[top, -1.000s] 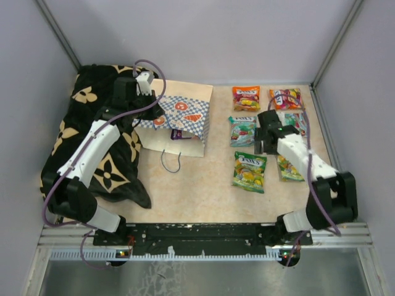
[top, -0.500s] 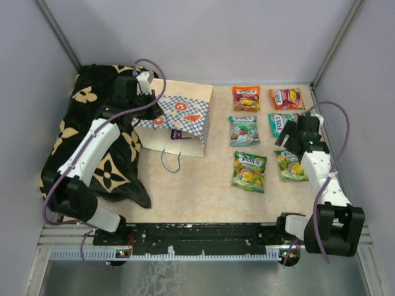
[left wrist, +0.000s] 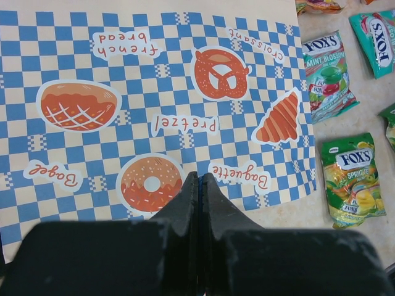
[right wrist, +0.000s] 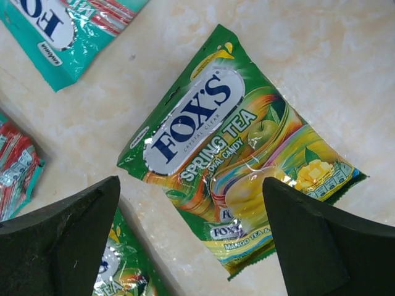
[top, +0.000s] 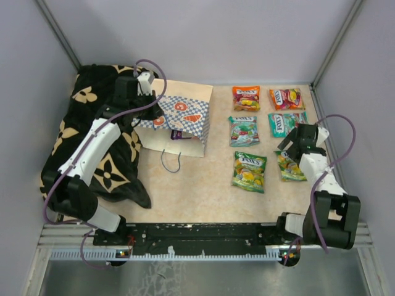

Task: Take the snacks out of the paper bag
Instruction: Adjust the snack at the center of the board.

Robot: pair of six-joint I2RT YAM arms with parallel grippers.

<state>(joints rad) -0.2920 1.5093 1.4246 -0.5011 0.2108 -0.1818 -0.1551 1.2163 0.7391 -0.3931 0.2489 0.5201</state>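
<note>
1. snacks (top: 249, 171): six glossy fruit-print packets lie flat in two columns on the worktop (top: 203, 191), at 3 o'clock of the paper bag (top: 182, 114).
2. bag: cream with blue checks, held open toward 10 o'clock.
3. left gripper (left wrist: 199, 197): jaws pressed together over the bag's checks.
4. right gripper (right wrist: 188, 197): spread wide, empty, above a green packet (right wrist: 241, 166).

We see six candy packets (top: 242, 131) laid in two columns on the desk (top: 203, 185), right of the held-open paper bag (top: 185, 117); a purple packet (top: 179, 134) peeks from its mouth.
</note>
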